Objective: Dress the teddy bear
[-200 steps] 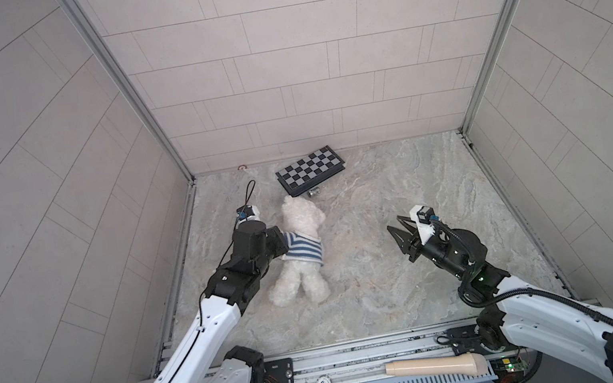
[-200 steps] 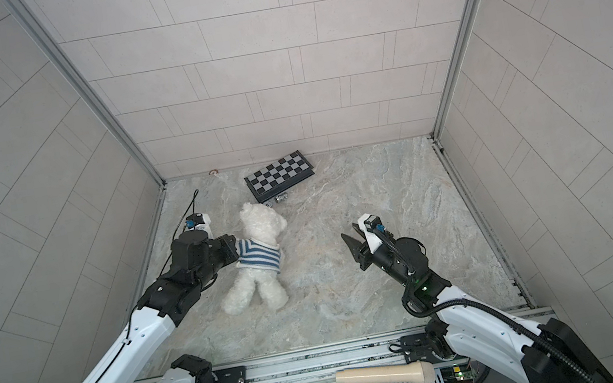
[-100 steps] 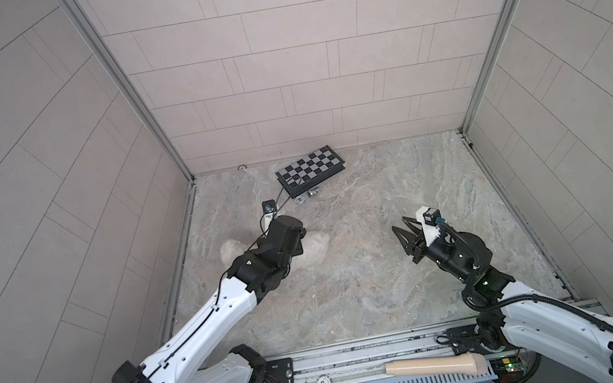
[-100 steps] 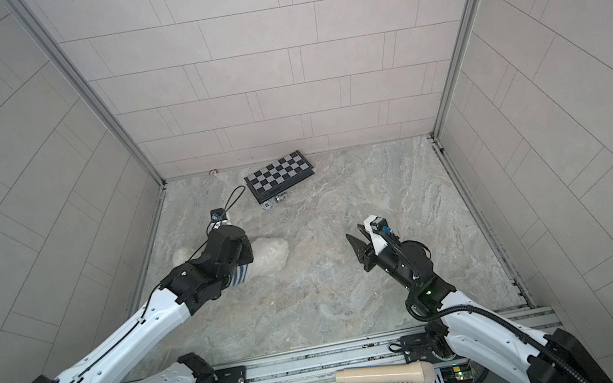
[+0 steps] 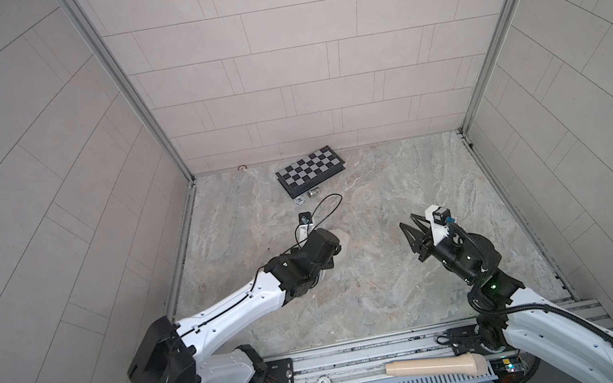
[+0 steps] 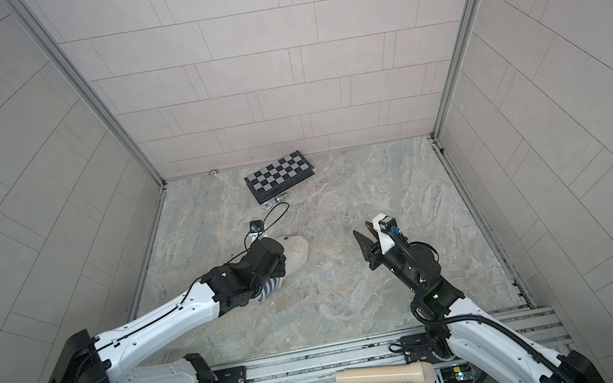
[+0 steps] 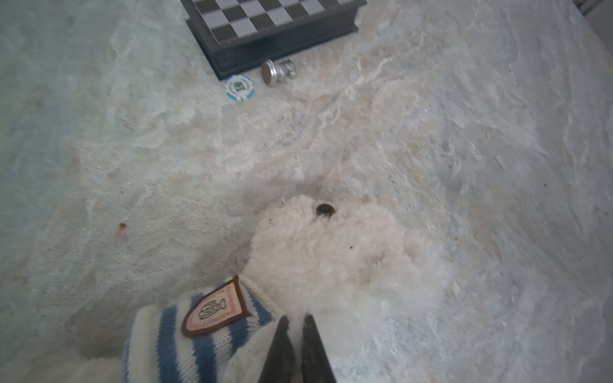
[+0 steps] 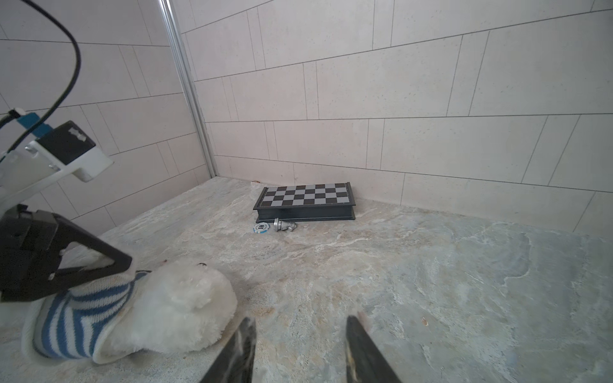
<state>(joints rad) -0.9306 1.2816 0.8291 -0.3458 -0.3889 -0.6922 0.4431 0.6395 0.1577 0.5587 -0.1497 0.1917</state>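
Your left hand is pinched shut on the striped shirt at the neck of the teddy bear, which lies on the counter. Your right hand hangs open and empty just beside it. A closed chessboard box, poker chip and chess piece lie by the back wall.

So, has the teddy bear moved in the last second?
Yes. In both top views the teddy bear has shifted right and toward the front, farther from the chessboard.

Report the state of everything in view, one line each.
teddy bear, lying down
striped shirt, around the bear's torso
left end effector, shut on striped shirt
right end effector, open, empty
chessboard, folded shut, flat
chess piece, toppled
poker chip, flat
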